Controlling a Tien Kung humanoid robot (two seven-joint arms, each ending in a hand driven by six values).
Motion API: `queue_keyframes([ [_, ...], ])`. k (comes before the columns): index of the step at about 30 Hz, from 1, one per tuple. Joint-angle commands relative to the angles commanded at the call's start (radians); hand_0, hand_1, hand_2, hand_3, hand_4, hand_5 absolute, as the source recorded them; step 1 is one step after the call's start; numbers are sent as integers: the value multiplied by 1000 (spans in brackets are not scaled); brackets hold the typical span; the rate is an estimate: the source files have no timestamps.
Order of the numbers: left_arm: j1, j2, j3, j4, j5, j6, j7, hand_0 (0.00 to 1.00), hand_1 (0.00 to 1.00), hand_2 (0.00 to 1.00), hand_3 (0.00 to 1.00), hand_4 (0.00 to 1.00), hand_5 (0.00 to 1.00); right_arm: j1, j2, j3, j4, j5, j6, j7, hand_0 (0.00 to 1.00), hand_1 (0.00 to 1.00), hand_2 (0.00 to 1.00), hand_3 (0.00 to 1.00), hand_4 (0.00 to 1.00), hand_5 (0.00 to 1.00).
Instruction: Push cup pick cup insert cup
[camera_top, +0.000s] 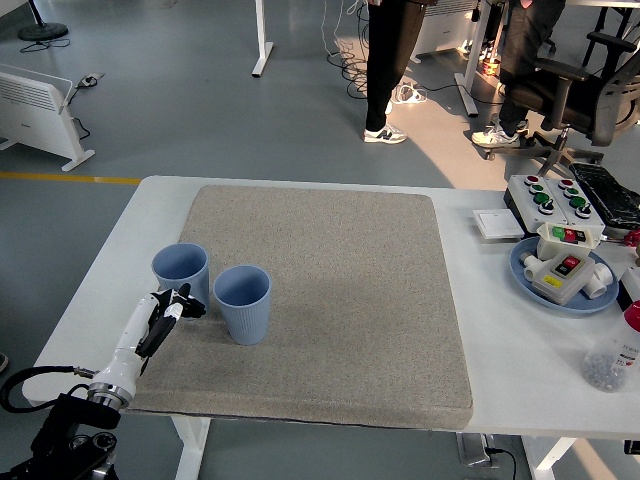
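Note:
Two light blue cups stand upright on the grey mat. The left cup is at the mat's left edge; the right cup stands just right of it, a narrow gap between them. My left hand reaches in from the lower left. Its dark fingertips are partly open and touch the near lower side of the left cup. It holds nothing. The right arm is out of view.
At the right end of the white table sit a button box, a blue plate with a white control unit, a small white pad and a clear bottle. People's legs and an office chair stand beyond the table.

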Motion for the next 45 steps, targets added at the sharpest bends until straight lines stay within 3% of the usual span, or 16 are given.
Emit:
queue_keyframes([
  [45, -257, -82, 208, 311, -201, -10, -50, 619, 502, 473, 427, 594, 998, -5, 7, -1, 3, -7, 1, -4, 523, 544, 620, 565, 112, 441],
])
